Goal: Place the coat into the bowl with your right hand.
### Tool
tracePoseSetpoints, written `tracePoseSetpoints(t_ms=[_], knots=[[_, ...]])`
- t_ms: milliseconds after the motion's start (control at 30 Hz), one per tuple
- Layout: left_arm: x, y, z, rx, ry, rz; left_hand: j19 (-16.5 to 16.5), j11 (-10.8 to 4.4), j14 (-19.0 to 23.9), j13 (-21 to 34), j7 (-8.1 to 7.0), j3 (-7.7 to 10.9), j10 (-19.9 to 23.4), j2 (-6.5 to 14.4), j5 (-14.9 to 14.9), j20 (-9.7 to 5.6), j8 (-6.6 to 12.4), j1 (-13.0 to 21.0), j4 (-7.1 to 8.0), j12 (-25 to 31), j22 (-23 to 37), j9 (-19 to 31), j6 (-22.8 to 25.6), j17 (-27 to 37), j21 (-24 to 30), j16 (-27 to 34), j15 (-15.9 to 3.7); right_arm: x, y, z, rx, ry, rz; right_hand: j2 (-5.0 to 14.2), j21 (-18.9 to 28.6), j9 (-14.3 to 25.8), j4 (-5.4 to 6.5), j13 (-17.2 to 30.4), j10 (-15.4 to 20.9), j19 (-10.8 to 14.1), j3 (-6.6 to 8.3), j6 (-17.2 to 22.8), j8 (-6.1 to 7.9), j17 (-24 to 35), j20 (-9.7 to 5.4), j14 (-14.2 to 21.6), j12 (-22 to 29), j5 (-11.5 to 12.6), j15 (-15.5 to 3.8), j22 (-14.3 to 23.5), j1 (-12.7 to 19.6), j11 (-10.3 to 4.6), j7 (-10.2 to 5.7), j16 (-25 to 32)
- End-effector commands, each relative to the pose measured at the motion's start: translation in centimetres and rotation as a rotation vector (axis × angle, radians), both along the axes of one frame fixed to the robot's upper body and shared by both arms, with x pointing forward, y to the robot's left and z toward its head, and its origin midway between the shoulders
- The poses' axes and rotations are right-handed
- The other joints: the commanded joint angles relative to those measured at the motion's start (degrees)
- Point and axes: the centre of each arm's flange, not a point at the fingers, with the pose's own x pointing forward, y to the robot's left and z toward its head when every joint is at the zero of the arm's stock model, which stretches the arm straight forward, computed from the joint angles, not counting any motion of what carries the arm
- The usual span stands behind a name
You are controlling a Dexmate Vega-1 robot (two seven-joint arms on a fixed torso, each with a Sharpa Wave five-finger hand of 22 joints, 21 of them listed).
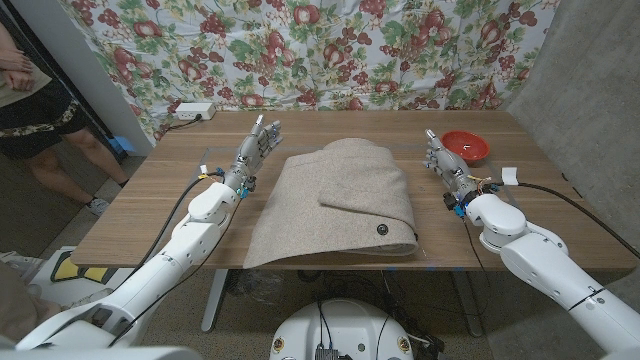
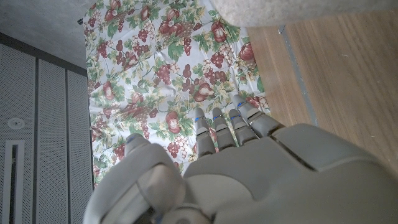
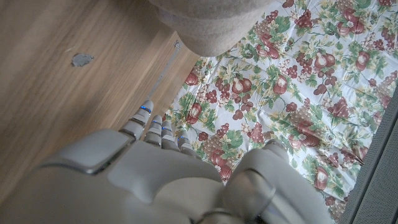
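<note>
Basically nothing grasped yet. The right hand [image 1: 440, 160] is held above the counter [image 1: 140, 215] with fingers straight and apart, holding nothing; the left hand [image 1: 255, 148] likewise, fingers up and spread, empty. The coat [image 1: 340, 200], a folded beige wool-like piece with a dark button [image 1: 382, 231] at the near corner, lies just beside the right hand on its inner side, between the two hands, not touched by either. The red bowl [image 1: 466, 147] sits just beyond the right hand, slightly to its outer side, near the flowered backdrop [image 1: 300, 50].

Handling guess: soft, limp, fairly thick cloth, likely heavy for fabric; it will droop and unfold when lifted, not slippery, not fragile. The bowl looks much smaller than the coat, so it will probably drape over the rim. Best hold: pinch the folded edge nearest the right hand, bunching several layers together.
</note>
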Motion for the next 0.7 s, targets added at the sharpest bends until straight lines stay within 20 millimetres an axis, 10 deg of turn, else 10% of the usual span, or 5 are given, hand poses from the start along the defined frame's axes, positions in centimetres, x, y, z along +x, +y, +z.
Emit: tracePoseSetpoints(t_ms=[33,700], knots=[[-0.2,-0.4,-0.2,0.001,0.003,-0.001,-0.26,-0.15,-0.28,0.22,0.25,0.25,0.30,0.02,-0.22,-3.65,-0.32,0.44,0.04,-0.12,0.18,0.13,0.67,0.23,0.14,0.21,-4.91,-0.9,-0.2,-0.1,-0.019,0.013,-0.012,0.01,-0.34,0.23,-0.49,0.18,0.62,0.02,-0.13,0.21,-0.09,0.02,0.54,0.34,0.24,0.54,0.24,0.05,0.33,0.10,4.96,-0.35],[-0.4,-0.8,-0.4,-0.004,0.009,0.001,-0.25,-0.13,-0.25,0.22,0.32,0.42,0.33,0.01,-0.27,-3.66,-0.46,0.48,-0.04,-0.14,0.18,0.14,0.75,0.23,0.15,0.23,-4.95,-2.4,-0.9,0.3,-0.096,0.044,-0.012,0.11,0.12,0.26,-0.96,0.21,2.13,2.45,-0.18,0.74,0.01,0.07,1.00,2.15,0.46,1.15,0.05,0.15,1.09,0.25,4.93,-0.09]])
